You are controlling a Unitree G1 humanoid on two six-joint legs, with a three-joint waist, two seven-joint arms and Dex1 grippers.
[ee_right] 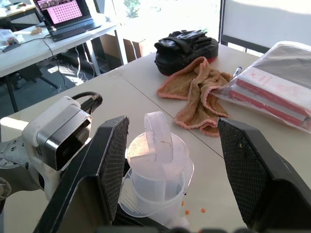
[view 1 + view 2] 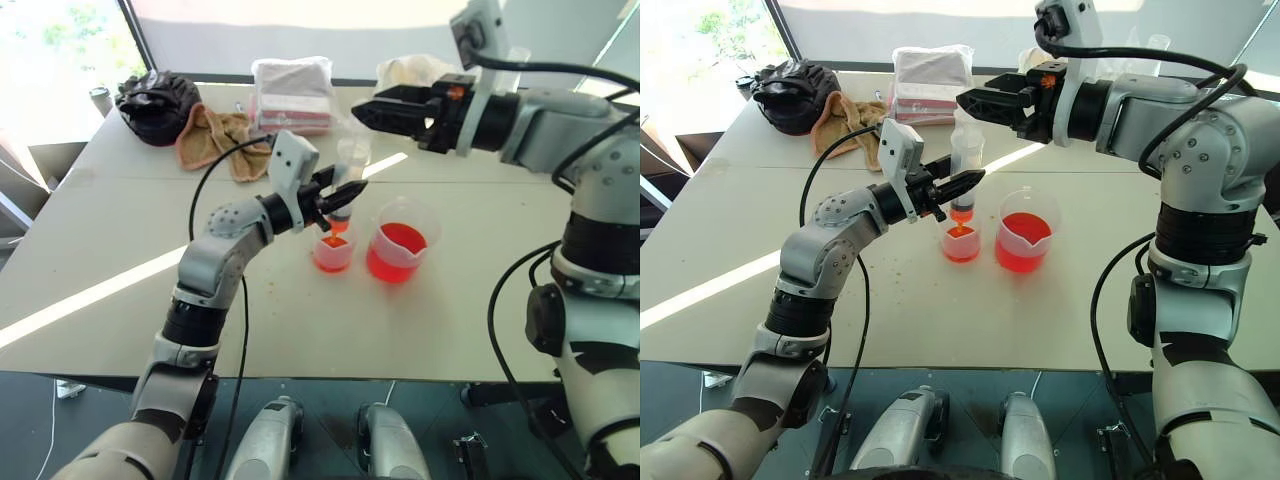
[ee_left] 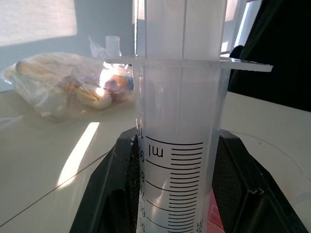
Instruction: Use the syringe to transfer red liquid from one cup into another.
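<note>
The clear syringe (image 2: 965,160) stands upright, its orange tip down in the smaller clear cup (image 2: 961,242), which holds some red liquid (image 2: 333,252). My left gripper (image 2: 345,195) is shut on the syringe barrel (image 3: 175,145), with black fingers (image 3: 104,194) on both sides. The wider beaker (image 2: 401,250) with a pouring lip stands just to the right, about half full of red liquid (image 2: 1024,235). My right gripper (image 2: 975,100) hovers open above the syringe. Its fingers (image 1: 114,160) flank the white plunger head (image 1: 158,143) without touching it.
At the back of the table lie an orange towel (image 2: 213,138), a black bag (image 2: 158,103), a plastic bag of boxes (image 2: 292,95) and a white bag (image 2: 410,70). Red drops (image 1: 193,211) speckle the tabletop near the cups. A side desk holds a laptop (image 1: 63,14).
</note>
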